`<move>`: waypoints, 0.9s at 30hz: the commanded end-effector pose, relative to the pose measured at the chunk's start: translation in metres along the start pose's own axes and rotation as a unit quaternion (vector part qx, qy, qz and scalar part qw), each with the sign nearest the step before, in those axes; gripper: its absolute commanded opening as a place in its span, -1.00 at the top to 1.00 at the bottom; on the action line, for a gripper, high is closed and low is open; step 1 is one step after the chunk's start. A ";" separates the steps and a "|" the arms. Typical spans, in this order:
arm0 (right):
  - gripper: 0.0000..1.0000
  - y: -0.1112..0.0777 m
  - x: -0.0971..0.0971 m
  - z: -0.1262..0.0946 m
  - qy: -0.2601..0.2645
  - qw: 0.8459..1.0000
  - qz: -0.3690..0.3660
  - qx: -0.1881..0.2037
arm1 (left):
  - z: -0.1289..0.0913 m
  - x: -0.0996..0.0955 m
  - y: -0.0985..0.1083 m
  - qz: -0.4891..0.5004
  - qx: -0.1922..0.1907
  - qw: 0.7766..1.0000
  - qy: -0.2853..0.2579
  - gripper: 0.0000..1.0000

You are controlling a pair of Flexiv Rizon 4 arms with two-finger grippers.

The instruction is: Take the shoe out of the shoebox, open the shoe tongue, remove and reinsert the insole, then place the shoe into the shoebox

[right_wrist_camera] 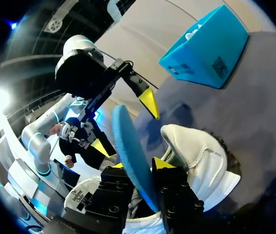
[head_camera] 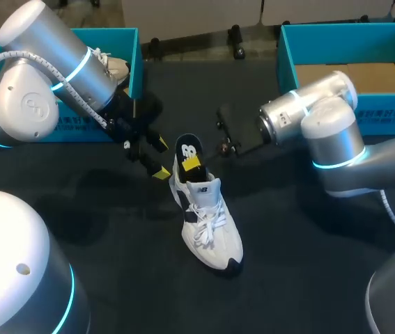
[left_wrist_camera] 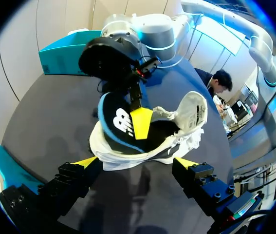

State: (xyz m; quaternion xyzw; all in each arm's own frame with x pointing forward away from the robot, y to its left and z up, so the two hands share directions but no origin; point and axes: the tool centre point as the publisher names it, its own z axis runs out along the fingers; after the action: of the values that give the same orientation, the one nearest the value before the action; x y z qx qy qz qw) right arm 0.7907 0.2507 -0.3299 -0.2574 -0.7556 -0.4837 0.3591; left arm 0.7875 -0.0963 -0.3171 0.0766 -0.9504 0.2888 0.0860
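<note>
Right fingers [right_wrist_camera: 163, 164] pinch the insole [head_camera: 188, 147] from both sides, so the right gripper [right_wrist_camera: 138, 166] grips it; the insole stands up out of the heel opening of the shoe [head_camera: 210, 226]. The left gripper [head_camera: 159, 158] has its fingers spread wide with nothing held, just beside the shoe's heel, which lies ahead of and between the tips in the left wrist view. The shoe sits on its sole mid-table [head_camera: 113, 229], outside both teal boxes, left box [head_camera: 133, 49] and right box [head_camera: 291, 52].
</note>
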 end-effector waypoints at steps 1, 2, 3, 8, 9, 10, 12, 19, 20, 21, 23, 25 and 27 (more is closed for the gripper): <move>0.50 0.004 -0.001 -0.008 -0.010 1.000 -0.005 0.000 | 0.000 0.000 0.000 0.000 -0.001 1.000 0.000 -1.00; 0.47 0.003 -0.002 -0.009 -0.014 1.000 -0.007 -0.003 | 0.000 0.000 0.000 0.000 -0.001 1.000 0.000 -1.00; 0.42 0.003 -0.003 -0.009 -0.018 1.000 -0.009 -0.006 | 0.000 0.000 0.000 0.000 -0.001 1.000 0.000 -1.00; 0.23 -0.005 -0.003 -0.008 -0.024 1.000 0.000 -0.013 | 0.000 0.000 0.000 0.000 -0.001 1.000 0.000 -1.00; 0.22 -0.007 -0.002 -0.008 -0.026 1.000 0.001 -0.016 | 0.000 0.000 0.000 0.000 -0.001 1.000 0.000 -1.00; 0.22 -0.009 -0.001 -0.008 -0.028 0.999 0.004 -0.018 | 0.000 0.000 0.000 0.000 -0.001 1.000 0.000 -1.00; 0.25 -0.011 0.000 -0.008 -0.031 0.999 0.002 -0.026 | 0.000 0.000 0.000 0.000 -0.001 1.000 0.000 -1.00; 0.47 -0.006 -0.005 -0.004 -0.028 0.999 0.004 -0.023 | 0.000 0.000 0.000 0.000 -0.001 1.000 0.000 -1.00; 0.58 -0.005 -0.006 -0.004 -0.029 0.999 0.006 -0.020 | 0.000 0.000 0.000 0.000 -0.001 1.000 0.000 -1.00; 0.69 -0.004 -0.007 -0.003 -0.028 0.999 0.007 -0.018 | 0.000 0.000 0.000 0.000 -0.001 1.000 0.000 -1.00; 1.00 -0.001 -0.009 -0.001 -0.023 1.000 0.011 -0.010 | 0.000 0.000 0.000 0.000 -0.001 1.000 0.000 -1.00; 1.00 -0.001 -0.011 0.000 -0.021 1.000 0.014 -0.006 | 0.000 0.000 0.000 0.000 -0.001 1.000 0.000 -1.00; 1.00 0.000 -0.012 0.000 -0.016 1.000 0.019 0.001 | 0.000 0.000 0.000 0.000 -0.001 1.000 0.000 -1.00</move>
State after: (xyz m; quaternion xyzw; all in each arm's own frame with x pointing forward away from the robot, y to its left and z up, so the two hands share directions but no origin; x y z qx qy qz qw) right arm 0.7897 0.2451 -0.3363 -0.2852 -0.7519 -0.4832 0.3462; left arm 0.7875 -0.0964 -0.3171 0.0767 -0.9504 0.2888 0.0860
